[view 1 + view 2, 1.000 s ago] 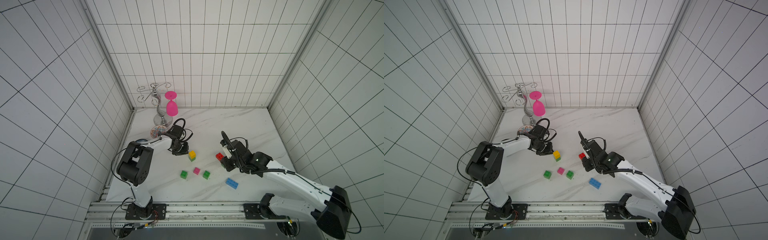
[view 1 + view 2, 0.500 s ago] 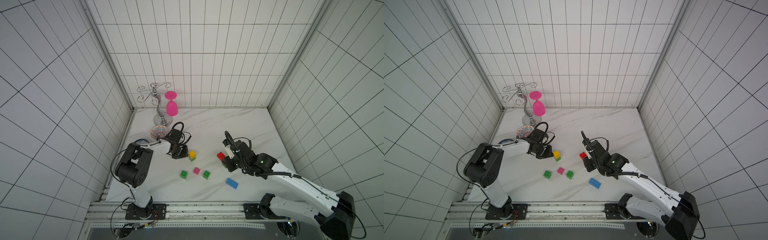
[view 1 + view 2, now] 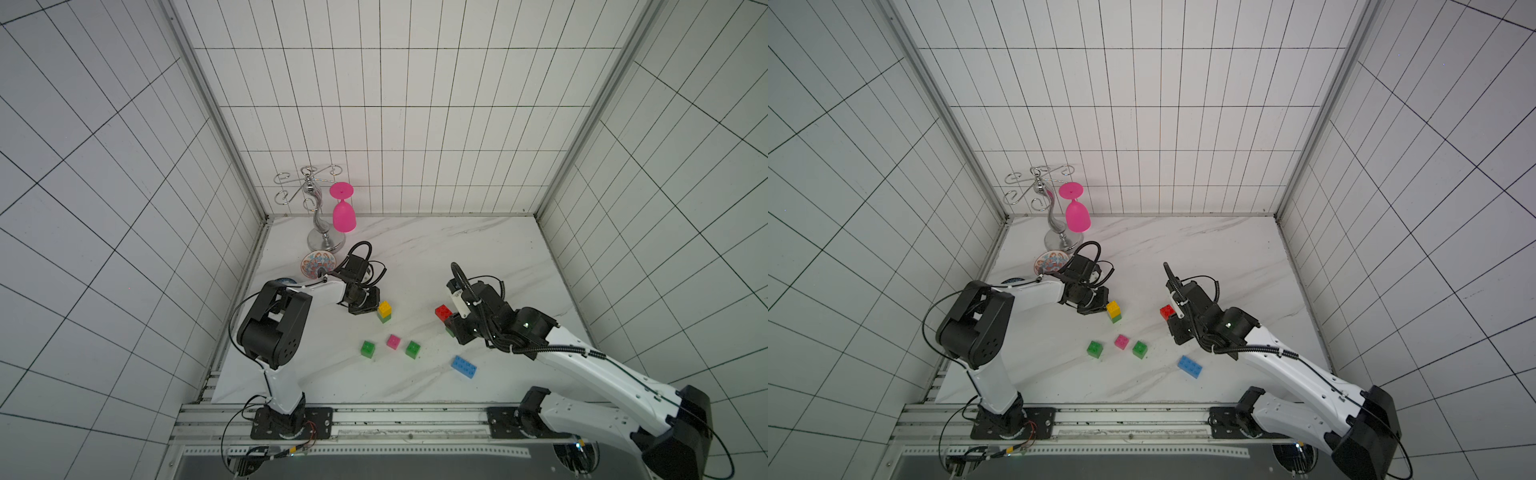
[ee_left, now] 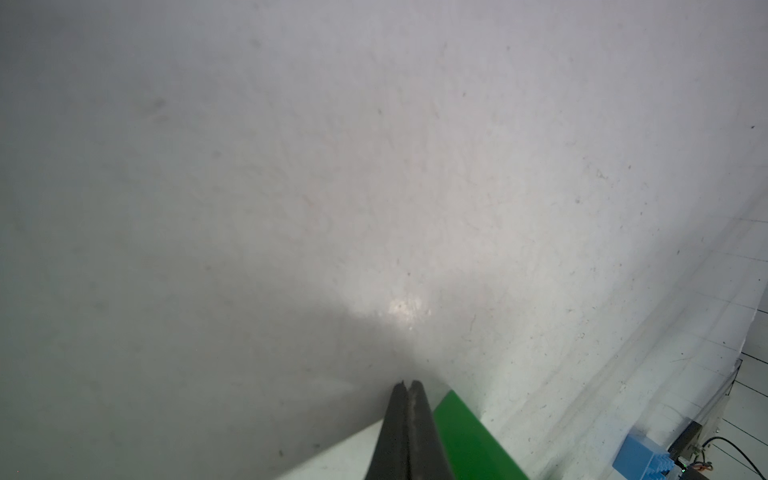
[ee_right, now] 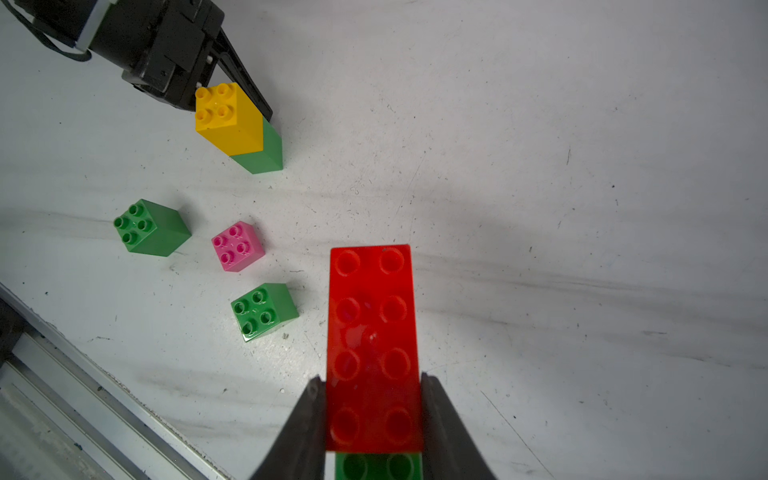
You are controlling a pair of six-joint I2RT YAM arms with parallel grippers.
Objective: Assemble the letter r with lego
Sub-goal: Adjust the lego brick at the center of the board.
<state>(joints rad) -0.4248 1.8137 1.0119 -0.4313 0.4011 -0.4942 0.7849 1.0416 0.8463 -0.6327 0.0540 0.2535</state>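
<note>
Though scuffed, marble tabletop within tiled walls; left claw pressed together, right claw pinching red brick.

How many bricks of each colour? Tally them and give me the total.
Green bricks: 4
Yellow brick: 1
Pink brick: 1
Red brick: 1
Blue brick: 1
Total: 8
</note>
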